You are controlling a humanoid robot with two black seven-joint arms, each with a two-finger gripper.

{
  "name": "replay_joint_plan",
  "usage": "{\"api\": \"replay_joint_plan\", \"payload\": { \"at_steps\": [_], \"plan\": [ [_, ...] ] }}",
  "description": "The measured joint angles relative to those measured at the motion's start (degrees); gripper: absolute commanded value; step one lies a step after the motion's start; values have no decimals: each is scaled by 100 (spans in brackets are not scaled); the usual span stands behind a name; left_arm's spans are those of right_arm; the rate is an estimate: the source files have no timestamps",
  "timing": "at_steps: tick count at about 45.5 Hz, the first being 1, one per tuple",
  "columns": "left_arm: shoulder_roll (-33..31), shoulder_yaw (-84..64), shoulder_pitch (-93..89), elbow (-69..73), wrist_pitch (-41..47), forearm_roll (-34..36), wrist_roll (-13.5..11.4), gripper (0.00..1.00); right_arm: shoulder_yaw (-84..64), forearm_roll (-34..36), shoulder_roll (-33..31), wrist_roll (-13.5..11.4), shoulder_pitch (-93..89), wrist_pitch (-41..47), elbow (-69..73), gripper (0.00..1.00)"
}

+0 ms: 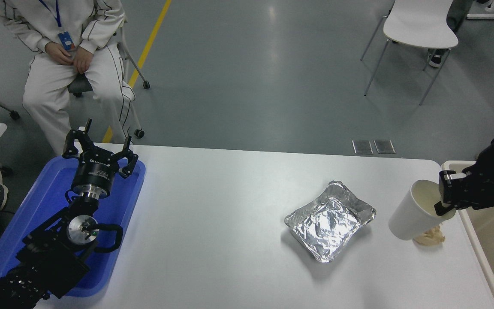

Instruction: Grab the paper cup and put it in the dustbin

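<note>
The white paper cup [412,214] hangs tilted above the table's right side, its cream inside facing up and right. My right gripper [443,202] is shut on the cup's rim, one finger inside it and one outside. The beige dustbin [474,240] stands just off the table's right edge, its rim right beside the cup; most of it is cut off by the picture's edge. My left gripper [100,151] stays parked open over the blue tray at the lower left.
A silver foil tray [330,219] lies right of the table's centre. A small beige wad [430,237] sits below the lifted cup. The blue plastic tray [41,201] fills the left end. A person sits beyond the far left corner; a white chair stands far right.
</note>
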Motion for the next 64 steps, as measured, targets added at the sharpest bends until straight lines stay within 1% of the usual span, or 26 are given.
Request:
{"api": "replay_joint_plan", "payload": {
  "at_steps": [11,24,31,39,52,64],
  "plan": [
    [0,0,0,1,0,1,0,100,-273,1,-22,0,779,21,40,0],
    [0,0,0,1,0,0,0,100,-425,-19,-76,-9,1112,27,49,0],
    [0,0,0,1,0,1,0,100,-473,-76,-233,-17,1133,28,12,0],
    [1,0,0,1,0,1,0,100,-660,-251,-556,-24,1113,29,-209,0],
    [0,-1,0,1,0,1,0,100,-1018,-479,-1001,-33,543,30,-1067,0],
    [0,0,0,2,0,1,0,100,-885,-538,-1323,-29,-422,30,-1913,0]
  ]
}}
